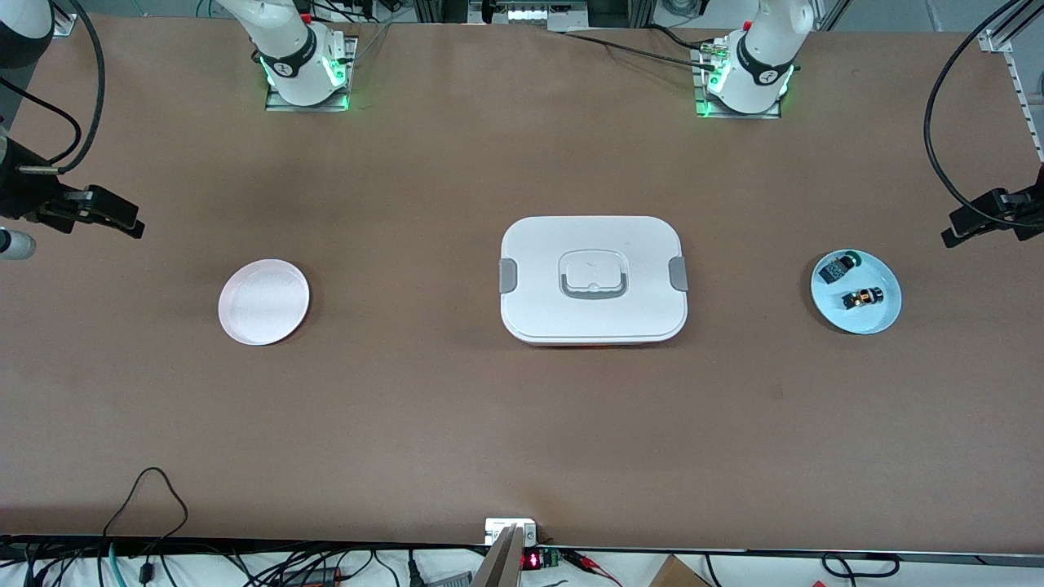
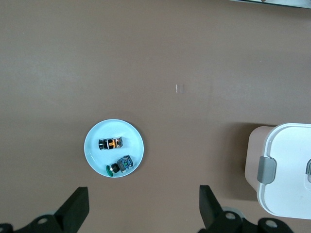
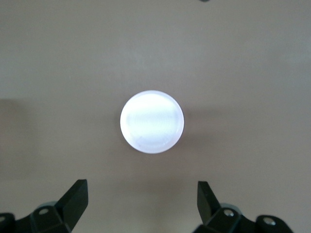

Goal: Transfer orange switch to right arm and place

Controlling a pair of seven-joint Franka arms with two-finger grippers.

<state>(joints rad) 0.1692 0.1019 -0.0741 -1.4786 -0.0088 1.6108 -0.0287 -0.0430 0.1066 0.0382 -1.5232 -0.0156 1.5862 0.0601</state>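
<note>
Left wrist view shows my left pincer (image 2: 141,213) spread wide and empty above the bench (image 1: 457,408), hanging off to one side of the blue plate (image 2: 93,151), so I must move across to reach the orange switch (image 2: 111,143), lying on it beside the green switch (image 2: 120,165). My right pincer (image 3: 141,211), also spread and empty, hangs above the pink plate (image 3: 152,122), probably the drop-off. The white box (image 1: 593,279) sits between the 2 plates.

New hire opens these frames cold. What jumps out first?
The white lidded box mid-table dominates. Toward the left arm's end, a pale blue plate holds the orange switch and, farther from the front camera, a green-capped switch; a pink plate sits bare toward the right arm's end. The left gripper and right gripper hang open, high above the table.
</note>
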